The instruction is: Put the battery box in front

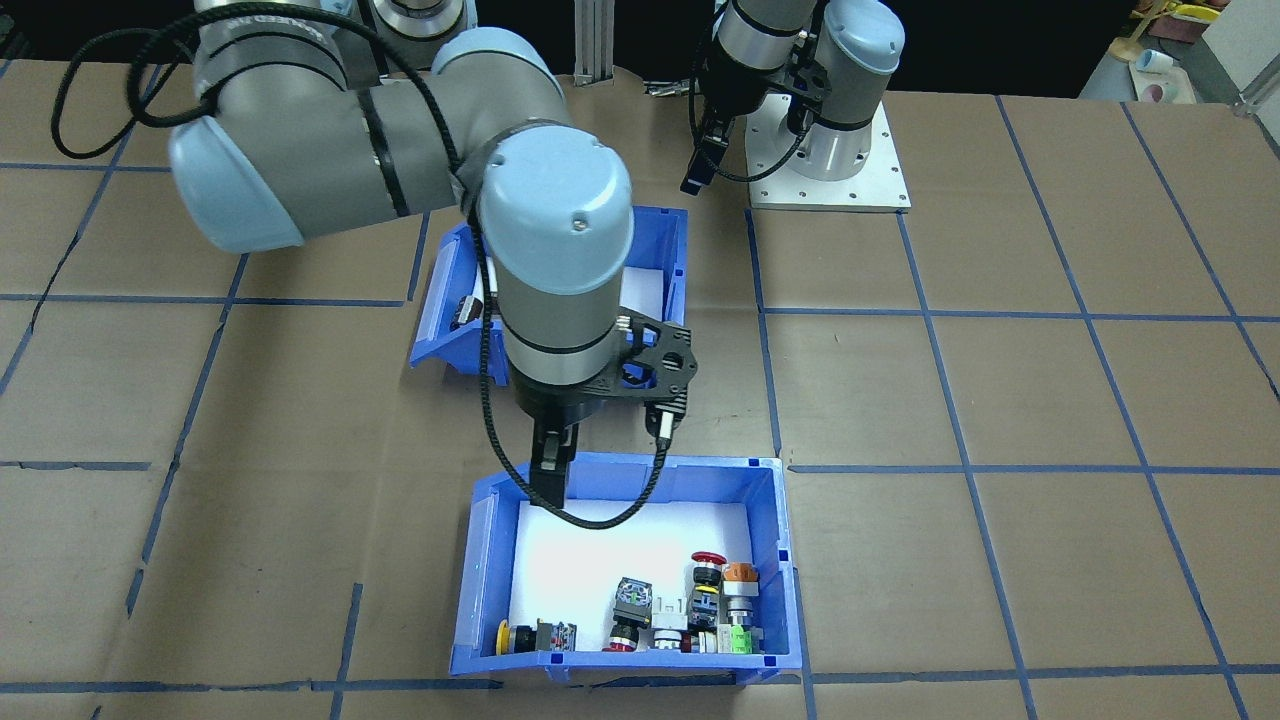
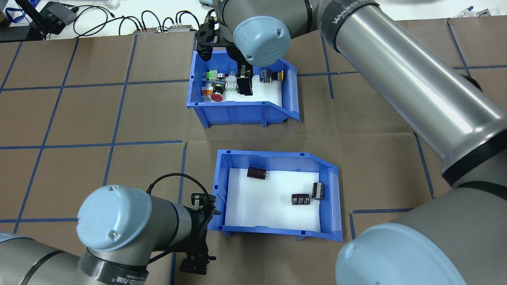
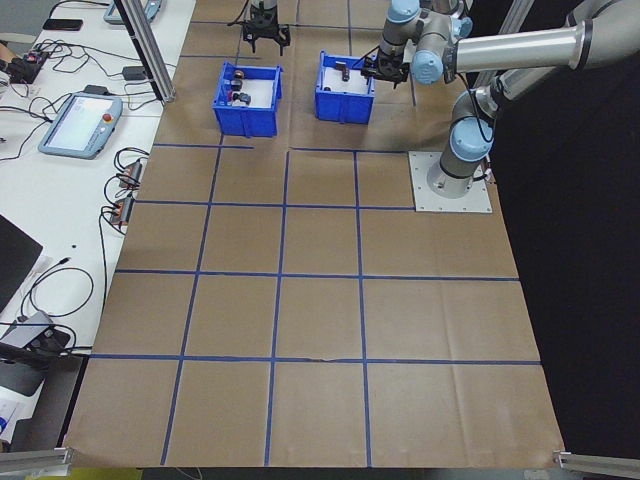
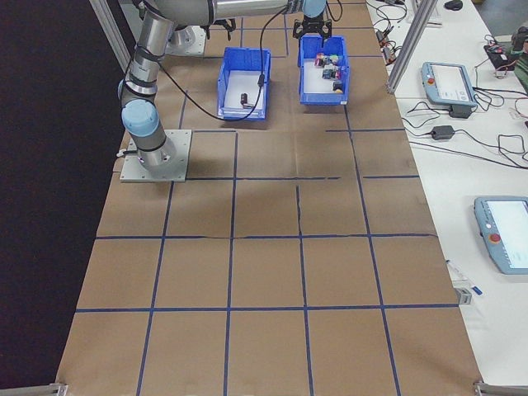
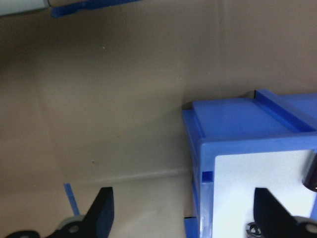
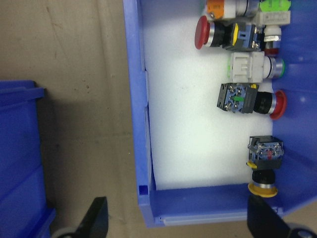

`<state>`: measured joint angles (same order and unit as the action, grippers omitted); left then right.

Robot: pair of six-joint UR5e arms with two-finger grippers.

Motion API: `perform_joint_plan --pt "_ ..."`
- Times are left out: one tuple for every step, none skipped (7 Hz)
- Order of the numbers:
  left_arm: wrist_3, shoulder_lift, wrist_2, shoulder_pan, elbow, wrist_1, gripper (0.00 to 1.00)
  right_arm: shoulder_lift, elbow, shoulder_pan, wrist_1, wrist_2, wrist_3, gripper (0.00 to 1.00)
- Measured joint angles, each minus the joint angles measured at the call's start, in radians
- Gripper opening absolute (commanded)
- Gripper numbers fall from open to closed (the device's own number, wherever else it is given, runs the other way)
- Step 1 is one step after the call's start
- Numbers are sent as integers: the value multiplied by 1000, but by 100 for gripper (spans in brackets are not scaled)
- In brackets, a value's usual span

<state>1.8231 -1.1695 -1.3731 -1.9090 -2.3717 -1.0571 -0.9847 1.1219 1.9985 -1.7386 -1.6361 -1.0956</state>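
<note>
While both arms hang over the table, I have the battery box (image 2: 277,194) sitting on the brown paper on the robot's side, with the other blue bin (image 2: 241,95) well beyond it, farther from the robot. From overhead I count three dark cells (image 2: 301,198) lying apart on the box's white foam: one toward the far wall, two close together near the right, sloped end.

My left gripper (image 2: 200,237) hovers just outside the box's left near corner. Its wrist camera shows the two fingers (image 5: 101,218) spread wide, one over bare paper and the other over the foam just inside the box wall, gripping nothing.

My right gripper (image 1: 548,470) hangs over the near wall of the bin with the push-buttons (image 1: 690,610), which are bunched along that bin's far side. On the right wrist camera the fingers (image 6: 96,218) are spread too, straddling the line of the bin's near wall by its corner, one outside above the paper and one over the end wall, and I see nothing between them. A black cable (image 1: 600,515) loops from that arm down over the bin and back up to the gripper.
</note>
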Motion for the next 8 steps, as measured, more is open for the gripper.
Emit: perform_joint_plan --pt "55 -50 -18 -50 -7 73 98 34 -6 37 -27 -2 3 100" --pt "87 -88 -41 -90 -8 118 98 72 -9 73 -67 -8 14 100" --pt "114 -110 -50 -113 -9 146 98 102 -7 92 -95 -11 32 100" --pt "134 -131 -51 -126 -9 160 98 123 1 96 -107 -12 45 100" --pt "155 -153 -51 -140 -8 171 98 133 11 89 -110 -13 50 83" --pt "185 -187 -53 -167 -5 203 95 136 19 78 -110 -14 53 54" --pt "219 -240 -58 -204 7 256 88 134 22 71 -104 -16 55 28" --pt "249 -292 -65 -235 28 295 62 131 20 69 -99 -17 55 12"
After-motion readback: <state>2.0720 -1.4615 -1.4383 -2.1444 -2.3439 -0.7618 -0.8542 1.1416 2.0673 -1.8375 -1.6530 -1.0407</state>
